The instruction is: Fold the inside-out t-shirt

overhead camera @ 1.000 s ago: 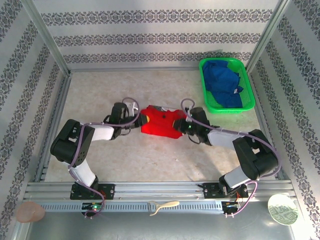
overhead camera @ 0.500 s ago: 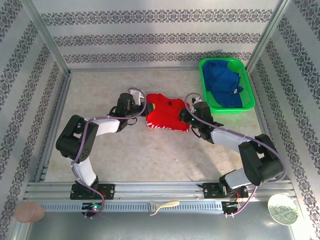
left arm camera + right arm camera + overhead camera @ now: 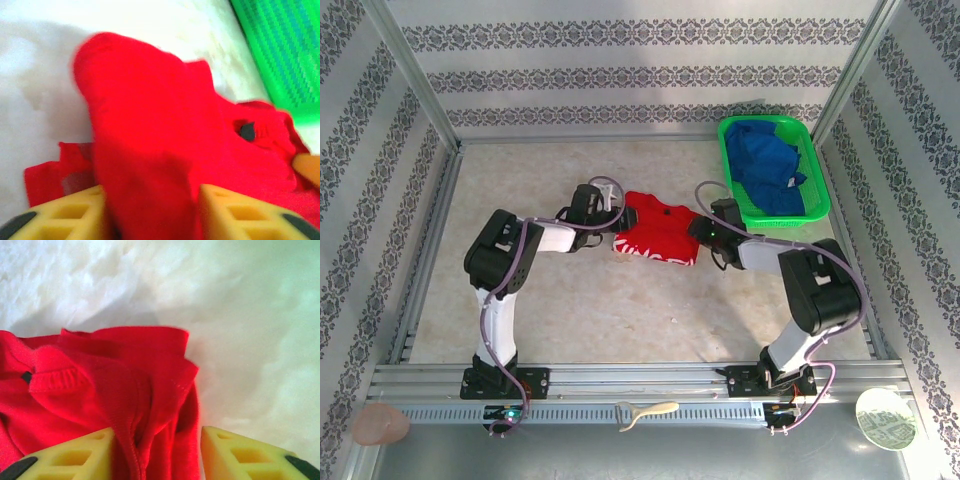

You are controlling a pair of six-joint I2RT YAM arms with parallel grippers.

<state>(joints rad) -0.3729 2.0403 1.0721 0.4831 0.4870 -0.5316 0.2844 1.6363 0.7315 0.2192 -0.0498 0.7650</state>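
The shirt lies as a compact, roughly rectangular red bundle on the table, just left of the green basket. Folding looks largely done. Its edges are rumpled in the wrist views, so a last fold or tidying may remain.

The left gripper stands about half open, with red cloth bulging between its yellow fingers. The right gripper is parted alike, a loose cloth ridge between its fingers. Neither seems to clamp. They flank the bundle's ends, the right nearer the basket.
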